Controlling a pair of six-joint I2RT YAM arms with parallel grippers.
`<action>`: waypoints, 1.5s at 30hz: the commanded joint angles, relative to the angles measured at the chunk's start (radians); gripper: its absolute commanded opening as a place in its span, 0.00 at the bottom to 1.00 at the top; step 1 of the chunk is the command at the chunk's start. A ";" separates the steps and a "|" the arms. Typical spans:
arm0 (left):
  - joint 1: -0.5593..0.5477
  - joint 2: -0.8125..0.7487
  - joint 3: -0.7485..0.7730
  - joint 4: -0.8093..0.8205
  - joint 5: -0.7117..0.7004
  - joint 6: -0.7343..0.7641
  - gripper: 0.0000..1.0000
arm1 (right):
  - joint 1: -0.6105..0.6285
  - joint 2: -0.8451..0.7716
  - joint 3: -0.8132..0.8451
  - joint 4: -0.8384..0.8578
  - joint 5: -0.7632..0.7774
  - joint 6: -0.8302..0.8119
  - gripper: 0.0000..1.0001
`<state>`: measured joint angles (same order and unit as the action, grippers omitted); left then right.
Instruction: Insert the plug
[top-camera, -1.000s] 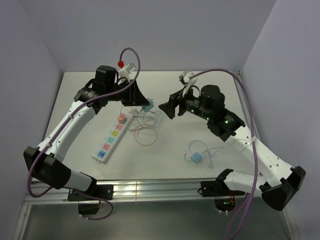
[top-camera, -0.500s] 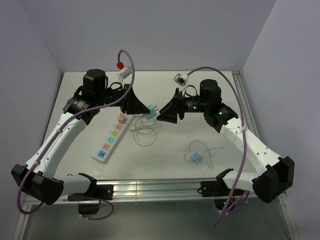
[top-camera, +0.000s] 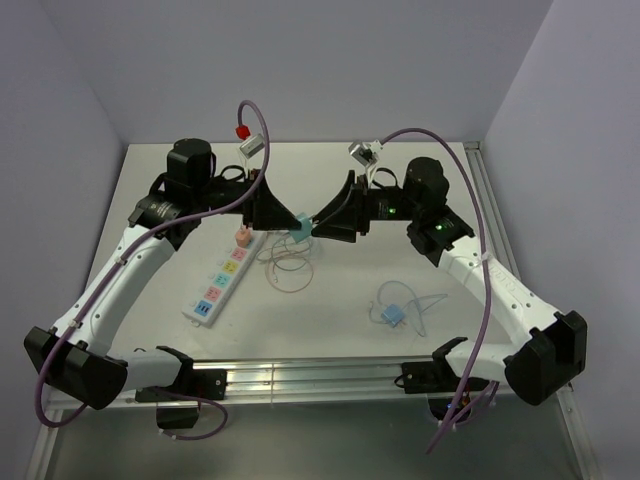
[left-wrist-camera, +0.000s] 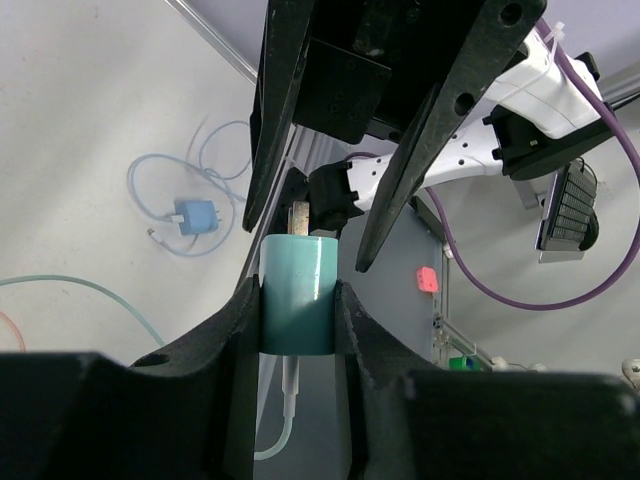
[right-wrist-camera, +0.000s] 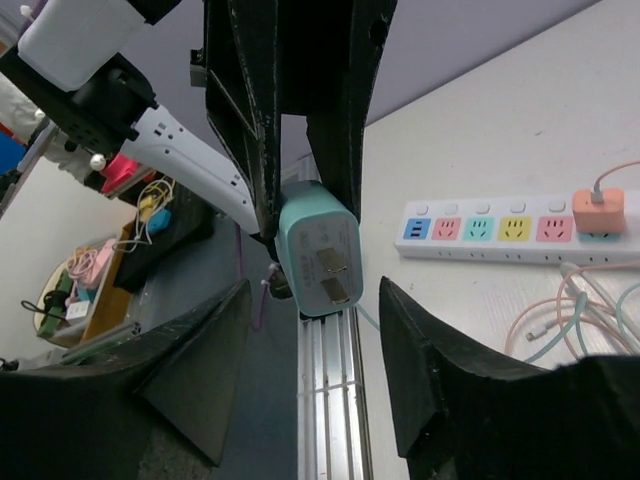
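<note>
Above the bench (top-camera: 340, 300), midway between the arms, the teal plug (top-camera: 298, 222) is pinched by its body in the left claw (top-camera: 287, 216), with its cable (left-wrist-camera: 288, 390) hanging below. The plug's long axis runs claw to claw, prongs (right-wrist-camera: 335, 275) facing the right claw (top-camera: 320, 221). That claw is partly open and closing, fingers (left-wrist-camera: 435, 130) astride the prong end, apparently touching nothing. The power strip (top-camera: 225, 273) lies lower, on the left arm's side; the prongs would likely need turning down toward it.
</note>
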<state>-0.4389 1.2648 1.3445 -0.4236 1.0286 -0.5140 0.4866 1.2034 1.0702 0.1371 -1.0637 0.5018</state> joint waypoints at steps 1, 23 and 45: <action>0.000 -0.016 -0.010 0.063 0.050 -0.017 0.00 | 0.015 0.018 0.005 0.090 -0.016 0.043 0.60; 0.002 -0.162 -0.128 0.160 -0.223 -0.044 0.65 | 0.061 0.012 -0.068 0.255 0.156 0.229 0.00; 0.002 -0.209 -0.275 0.463 -0.231 -0.250 0.43 | 0.115 -0.028 -0.122 0.417 0.252 0.326 0.00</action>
<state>-0.4355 1.0618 1.0698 -0.0547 0.7959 -0.7284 0.5785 1.1999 0.9508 0.4530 -0.8036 0.8043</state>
